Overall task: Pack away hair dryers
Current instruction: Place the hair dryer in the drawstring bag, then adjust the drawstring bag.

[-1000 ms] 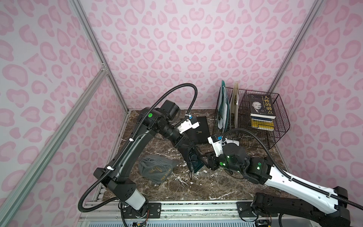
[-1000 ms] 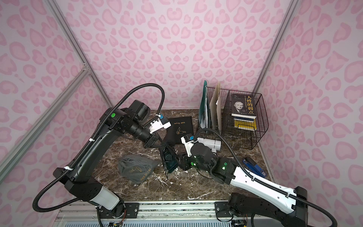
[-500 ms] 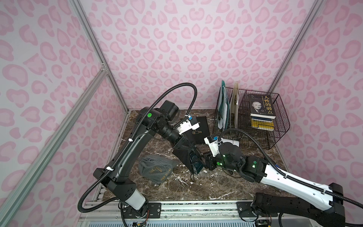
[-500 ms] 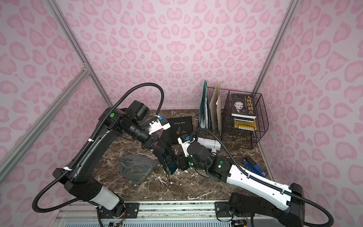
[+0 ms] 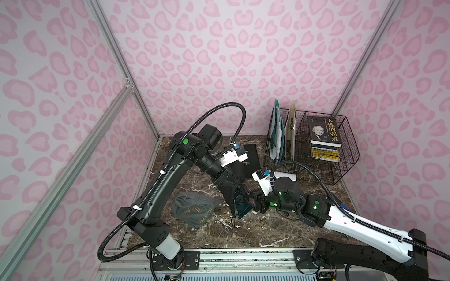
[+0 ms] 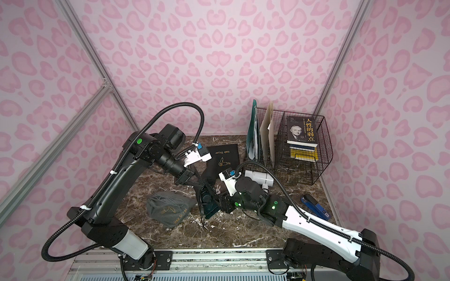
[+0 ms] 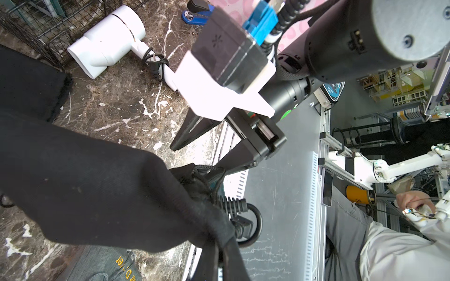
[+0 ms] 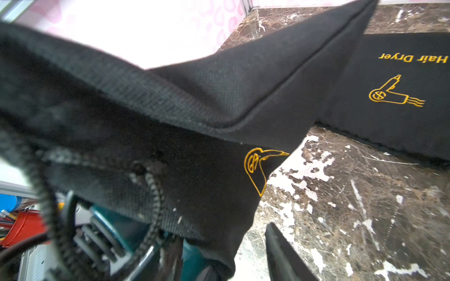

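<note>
Pinching the black pouch's (image 7: pixel 97 182) rim, left jaws hold it slanted over the table (image 5: pixel 267 226), mouth open; the teal dryer (image 6: pixel 210 210) pokes out mid-frame, right jaws parted beside it, seemingly to grasp.

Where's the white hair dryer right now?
In both top views the white hair dryer lies on the marble tabletop, just in front of the wire basket; the blue stapler is farther to the robot's right.

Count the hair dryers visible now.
2. A white dryer lies beside the wire basket; a teal dryer pokes from the black pouch the left gripper holds. Another may hide inside the grey pouch.
</note>
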